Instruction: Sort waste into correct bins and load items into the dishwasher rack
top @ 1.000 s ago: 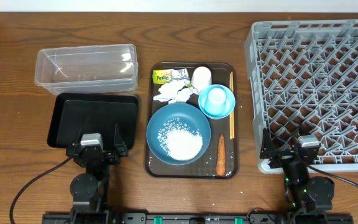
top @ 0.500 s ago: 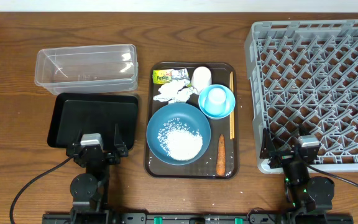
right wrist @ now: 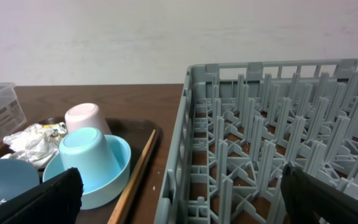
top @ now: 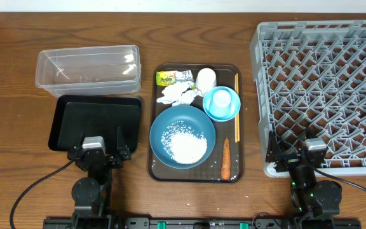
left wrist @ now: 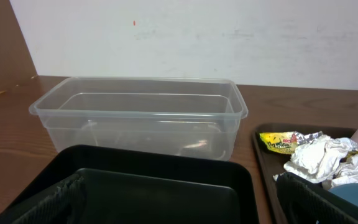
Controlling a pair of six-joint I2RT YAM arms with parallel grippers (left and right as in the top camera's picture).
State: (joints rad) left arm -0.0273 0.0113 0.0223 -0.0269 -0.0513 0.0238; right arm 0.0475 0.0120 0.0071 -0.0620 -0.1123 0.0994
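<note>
Centrally, rice (top: pixel 186 145) is seen in a large blue bowl (top: pixel 164 124); the left claw (top: pixel 99 150) and right claw (top: pixel 300 156) are spread open, empty.

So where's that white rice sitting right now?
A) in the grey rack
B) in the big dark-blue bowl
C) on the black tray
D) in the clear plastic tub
B: the overhead view shows the rice as a white heap inside the big dark-blue bowl, which stands on the brown serving tray.
</note>
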